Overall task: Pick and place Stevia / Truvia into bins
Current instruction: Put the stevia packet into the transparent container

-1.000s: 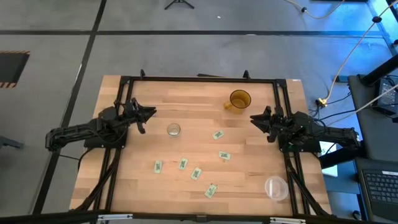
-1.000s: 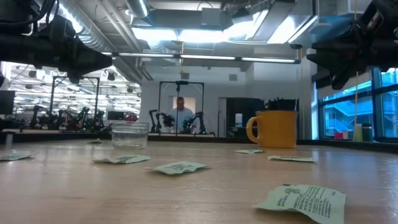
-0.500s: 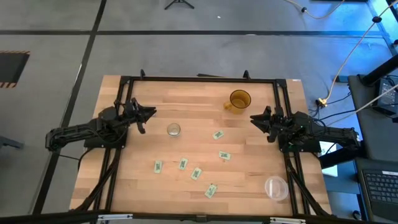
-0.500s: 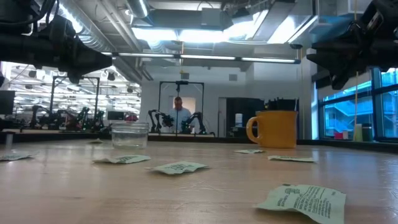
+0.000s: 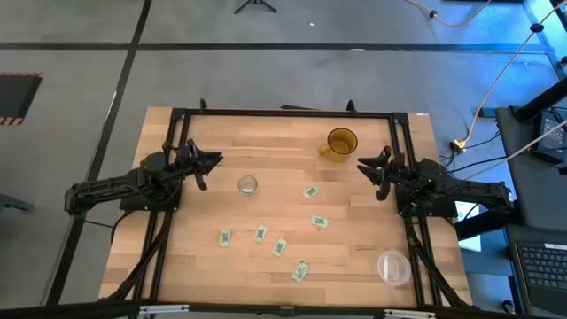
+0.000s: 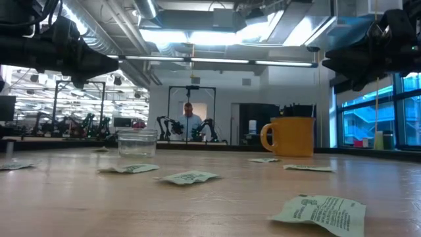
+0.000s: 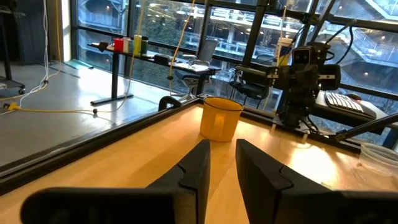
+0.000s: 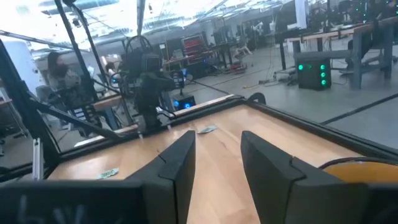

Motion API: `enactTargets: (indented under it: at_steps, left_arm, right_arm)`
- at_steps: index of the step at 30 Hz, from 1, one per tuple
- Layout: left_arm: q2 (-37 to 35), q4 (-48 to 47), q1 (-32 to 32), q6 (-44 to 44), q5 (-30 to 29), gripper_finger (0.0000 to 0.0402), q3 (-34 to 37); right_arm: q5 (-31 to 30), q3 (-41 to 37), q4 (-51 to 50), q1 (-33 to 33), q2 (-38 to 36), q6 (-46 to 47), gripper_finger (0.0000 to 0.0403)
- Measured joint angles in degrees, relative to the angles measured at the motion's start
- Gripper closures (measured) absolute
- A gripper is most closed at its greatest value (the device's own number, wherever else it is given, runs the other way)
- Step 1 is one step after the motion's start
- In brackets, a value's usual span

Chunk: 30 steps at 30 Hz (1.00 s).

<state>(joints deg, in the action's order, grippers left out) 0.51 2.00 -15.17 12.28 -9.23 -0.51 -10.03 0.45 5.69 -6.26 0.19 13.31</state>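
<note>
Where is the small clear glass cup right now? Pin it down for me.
In the high view the glass cup stands on the table's left-centre, just right of the left hand, with the amber mug farther right.

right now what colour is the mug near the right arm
Amber yellow. The mug shows best in the low view, standing upright on the wooden table.

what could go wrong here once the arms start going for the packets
1. The packets lie flat on the table, so a hand may slide over one instead of lifting it.
2. The glass cup is narrow; a released packet could catch its rim or miss.
3. The amber mug sits close to the right hand, which might clip it when swinging out.
</note>
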Motion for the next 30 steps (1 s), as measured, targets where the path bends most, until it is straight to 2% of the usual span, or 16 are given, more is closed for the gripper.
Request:
enactTargets:
  at_steps: [10,14,19,25,30]
  left_arm:
    - [0.0,0.0,0.0,0.0,0.0,0.0329,0.0]
    - [0.0,0.0,0.0,0.4,-0.2,0.0329,0.0]
    - [1.7,-0.1,0.0,2.6,1.0,0.0329,-1.9]
    - [13.8,-4.0,0.0,-7.6,-0.9,0.031,-10.3]
    - [26.8,-18.6,0.0,-10.9,-7.3,0.0278,-20.2]
  right_arm:
    - [-0.9,0.0,3.1,0.0,0.0,0.6,0.027]
    - [-5.6,0.0,3.6,0.0,0.0,-4.7,0.0269]
    - [-9.2,0.0,3.6,0.0,0.0,-5.1,0.0269]
    - [-12.1,0.0,3.7,-0.3,0.0,-5.3,0.0269]
    - [-12.1,0.0,4.0,-1.4,0.0,-4.8,0.0269]
